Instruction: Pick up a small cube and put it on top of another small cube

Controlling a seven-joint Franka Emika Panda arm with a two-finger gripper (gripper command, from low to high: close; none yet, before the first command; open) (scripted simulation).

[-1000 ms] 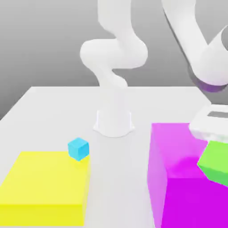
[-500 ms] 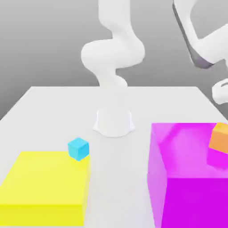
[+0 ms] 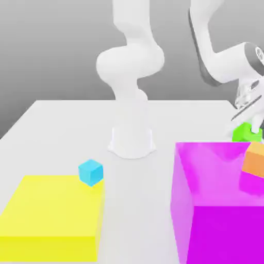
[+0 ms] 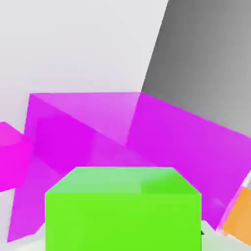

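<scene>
the gripper (image 3: 251,125) is closed tight on the green cube (image 3: 243,133) and holds it in the air, near the far edge of the magenta block (image 3: 216,206), on the exterior view's right. the orange cube (image 3: 254,160) sits on top of the magenta block, just beside the green one and lower. the small blue cube (image 3: 91,172) rests at the far corner of the yellow block (image 3: 51,216), well apart. the table (image 3: 67,129) is white.
</scene>
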